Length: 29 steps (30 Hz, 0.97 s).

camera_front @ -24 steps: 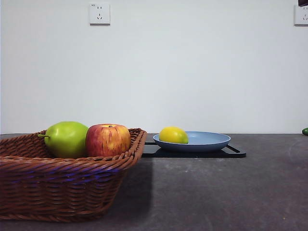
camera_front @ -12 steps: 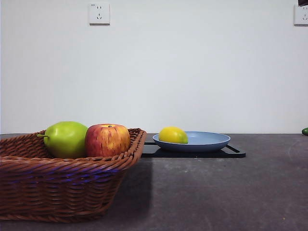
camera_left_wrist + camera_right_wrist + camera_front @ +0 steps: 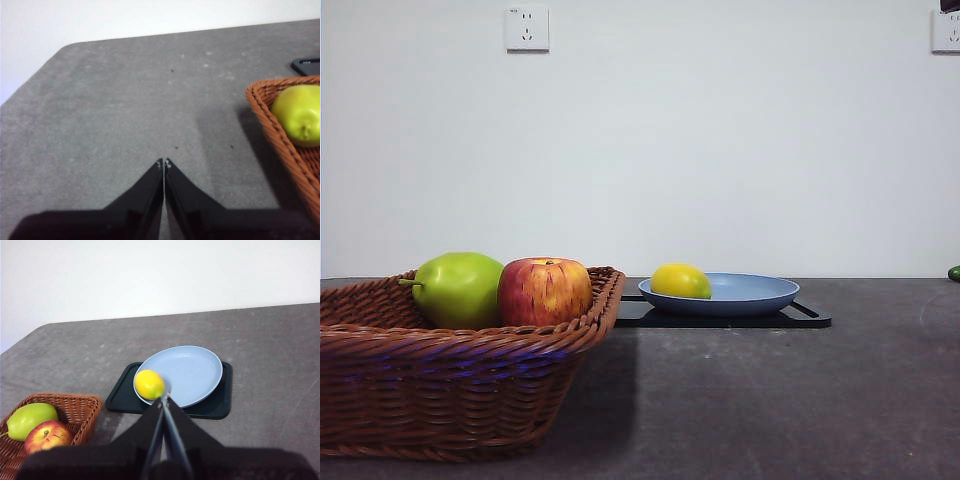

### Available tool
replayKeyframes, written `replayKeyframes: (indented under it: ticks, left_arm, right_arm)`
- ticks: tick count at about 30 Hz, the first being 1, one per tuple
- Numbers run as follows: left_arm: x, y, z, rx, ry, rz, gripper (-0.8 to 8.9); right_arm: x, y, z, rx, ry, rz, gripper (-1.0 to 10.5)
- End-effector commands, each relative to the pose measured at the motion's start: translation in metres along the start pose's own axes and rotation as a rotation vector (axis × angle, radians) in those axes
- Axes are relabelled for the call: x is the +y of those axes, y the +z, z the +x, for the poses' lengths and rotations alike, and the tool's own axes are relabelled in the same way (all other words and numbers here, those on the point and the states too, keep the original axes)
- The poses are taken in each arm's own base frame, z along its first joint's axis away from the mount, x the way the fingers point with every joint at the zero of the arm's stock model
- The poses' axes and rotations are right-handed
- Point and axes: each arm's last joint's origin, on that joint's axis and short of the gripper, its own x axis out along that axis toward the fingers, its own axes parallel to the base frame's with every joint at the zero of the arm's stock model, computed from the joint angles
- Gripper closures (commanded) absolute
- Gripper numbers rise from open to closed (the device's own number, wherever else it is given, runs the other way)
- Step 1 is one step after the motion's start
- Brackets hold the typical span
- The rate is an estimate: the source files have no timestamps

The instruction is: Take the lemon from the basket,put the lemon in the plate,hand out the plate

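Note:
The yellow lemon point(image 3: 680, 281) lies in the blue-grey plate point(image 3: 750, 295), at its left side; it also shows in the right wrist view point(image 3: 149, 384) on the plate point(image 3: 195, 371). The brown wicker basket point(image 3: 440, 385) stands near left and also shows in the left wrist view point(image 3: 290, 145). My right gripper point(image 3: 164, 397) is shut and empty, raised above the table on the near side of the plate. My left gripper point(image 3: 164, 163) is shut and empty over bare table beside the basket. A black tip point(image 3: 950, 5) shows at the top right corner.
A green stemmed fruit point(image 3: 458, 289) and a red-yellow apple point(image 3: 545, 291) lie in the basket. The plate rests on a flat black tray point(image 3: 800, 318). A small green thing point(image 3: 954, 272) sits at the right edge. Wall sockets point(image 3: 527, 28) are behind.

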Motion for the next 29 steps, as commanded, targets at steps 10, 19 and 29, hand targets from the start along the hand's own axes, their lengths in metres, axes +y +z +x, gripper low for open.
replayKeyframes:
  ticks: [10, 19, 29]
  left_arm:
    - [-0.0007, -0.0079, 0.0046, -0.051, 0.004, -0.014, 8.05]
    - [-0.0007, -0.0079, 0.0046, -0.051, 0.004, -0.014, 8.05]
    - [-0.0007, -0.0079, 0.0046, -0.051, 0.004, -0.014, 8.05]
  right_arm:
    - [0.0013, 0.0029, -0.0006, -0.014, 0.007, 0.011, 9.4]
    - [0.0012, 0.0029, -0.0006, -0.014, 0.006, 0.011, 9.4]
    - [0.0012, 0.0029, -0.0006, -0.014, 0.006, 0.012, 9.4]
